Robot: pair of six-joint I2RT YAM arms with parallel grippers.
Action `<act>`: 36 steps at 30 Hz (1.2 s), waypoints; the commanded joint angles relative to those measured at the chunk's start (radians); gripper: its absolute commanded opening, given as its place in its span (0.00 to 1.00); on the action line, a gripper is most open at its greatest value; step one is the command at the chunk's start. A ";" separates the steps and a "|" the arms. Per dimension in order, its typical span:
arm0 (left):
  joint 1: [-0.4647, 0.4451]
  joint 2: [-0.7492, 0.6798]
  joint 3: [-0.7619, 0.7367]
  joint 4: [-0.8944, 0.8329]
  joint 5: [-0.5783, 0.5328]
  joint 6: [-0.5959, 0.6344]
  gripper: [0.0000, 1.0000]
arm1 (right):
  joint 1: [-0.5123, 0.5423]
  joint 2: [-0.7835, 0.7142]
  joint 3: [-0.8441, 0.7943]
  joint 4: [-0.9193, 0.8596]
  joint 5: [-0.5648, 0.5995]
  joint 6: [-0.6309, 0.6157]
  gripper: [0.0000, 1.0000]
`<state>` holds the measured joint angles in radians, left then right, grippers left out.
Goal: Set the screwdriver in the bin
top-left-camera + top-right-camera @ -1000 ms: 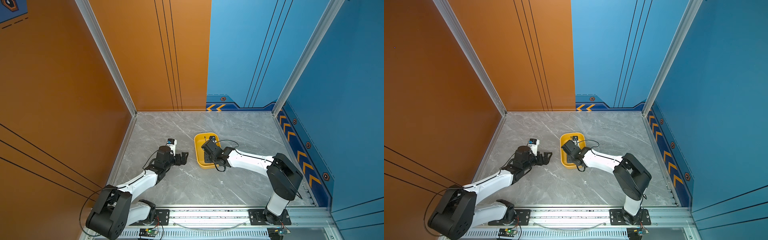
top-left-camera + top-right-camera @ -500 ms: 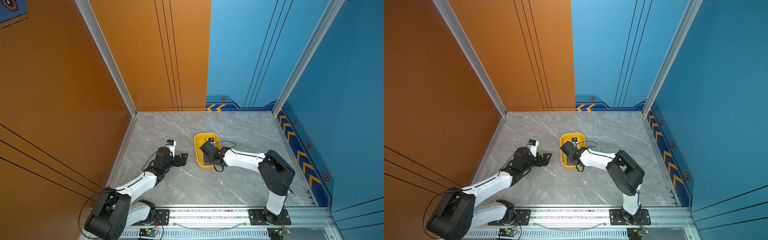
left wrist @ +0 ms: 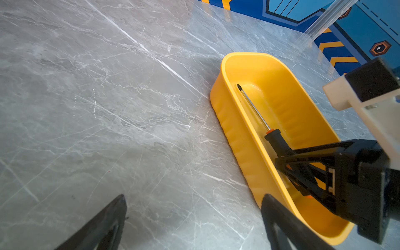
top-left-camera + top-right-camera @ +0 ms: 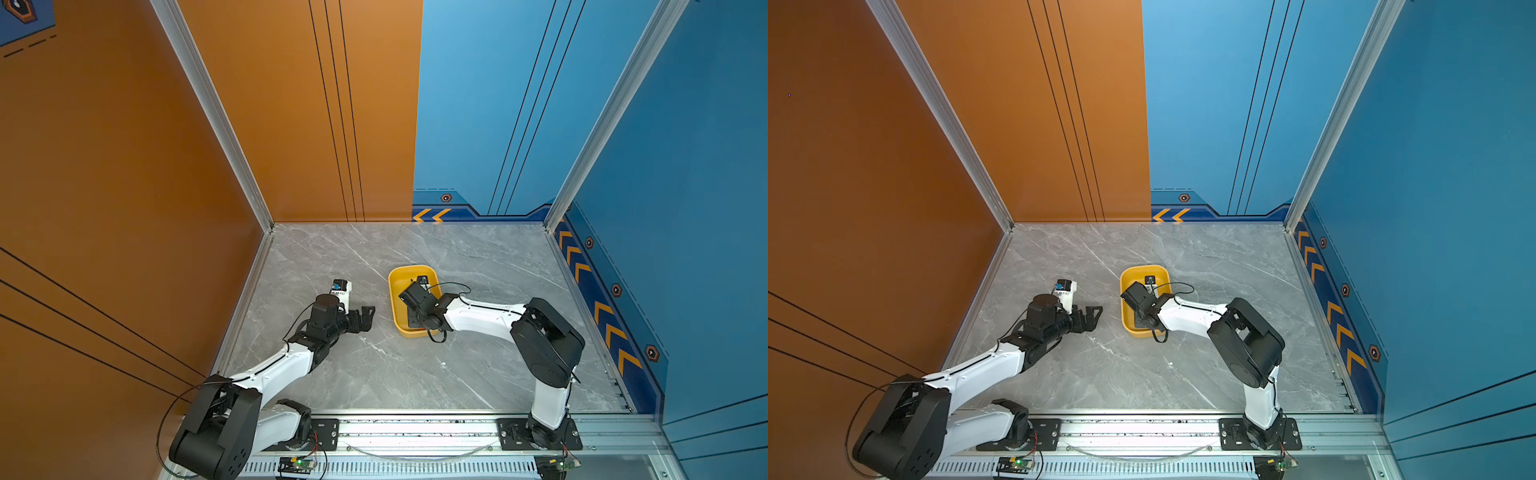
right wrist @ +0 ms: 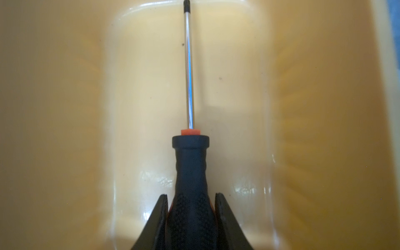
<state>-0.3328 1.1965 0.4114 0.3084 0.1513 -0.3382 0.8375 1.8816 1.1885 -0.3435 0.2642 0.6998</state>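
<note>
The yellow bin (image 4: 392, 297) (image 4: 1123, 297) lies mid-table. Inside it, the screwdriver (image 3: 253, 106) (image 5: 190, 164) runs along the bin's length, its tip near the far end wall. My right gripper (image 4: 414, 318) (image 4: 1141, 320) (image 3: 281, 161) (image 5: 191, 197) reaches down into the bin and is shut on the black handle. In both top views the gripper hides most of the screwdriver. My left gripper (image 4: 368, 318) (image 4: 1096, 316) (image 3: 193, 197) is open just left of the bin, low over the table, with nothing between its fingers.
Grey marble tabletop (image 4: 374, 374) enclosed by orange walls on the left and blue walls at the back and right. An aluminium rail (image 4: 415, 428) with both arm bases runs along the front edge.
The right arm's elbow has drawn in toward the bin, while its gripper has kept hold of the screwdriver in the bin. The left arm has barely shifted.
</note>
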 commanded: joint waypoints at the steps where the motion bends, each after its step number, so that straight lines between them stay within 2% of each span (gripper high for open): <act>1: 0.009 -0.009 -0.014 -0.011 0.019 0.000 0.98 | -0.006 0.013 0.029 -0.027 0.028 0.000 0.29; 8: 0.010 -0.008 -0.013 -0.009 0.020 0.001 0.98 | -0.004 0.001 0.036 -0.040 0.036 -0.012 0.41; 19: 0.013 -0.011 -0.015 -0.010 0.019 0.001 0.98 | -0.006 -0.062 0.052 -0.106 0.058 -0.065 0.49; 26: 0.017 -0.012 0.000 -0.036 0.013 0.015 0.98 | -0.012 -0.211 0.037 -0.209 0.095 -0.208 0.60; 32: 0.037 -0.030 0.038 -0.114 -0.014 0.071 0.98 | -0.080 -0.370 -0.073 -0.217 -0.043 -0.435 0.67; 36: 0.058 -0.048 0.072 -0.156 -0.030 0.113 0.98 | -0.204 -0.468 -0.189 -0.186 -0.213 -0.537 0.69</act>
<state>-0.2916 1.1740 0.4408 0.2024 0.1448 -0.2787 0.7029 1.4528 1.0763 -0.4980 0.1867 0.2981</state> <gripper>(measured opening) 0.978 0.683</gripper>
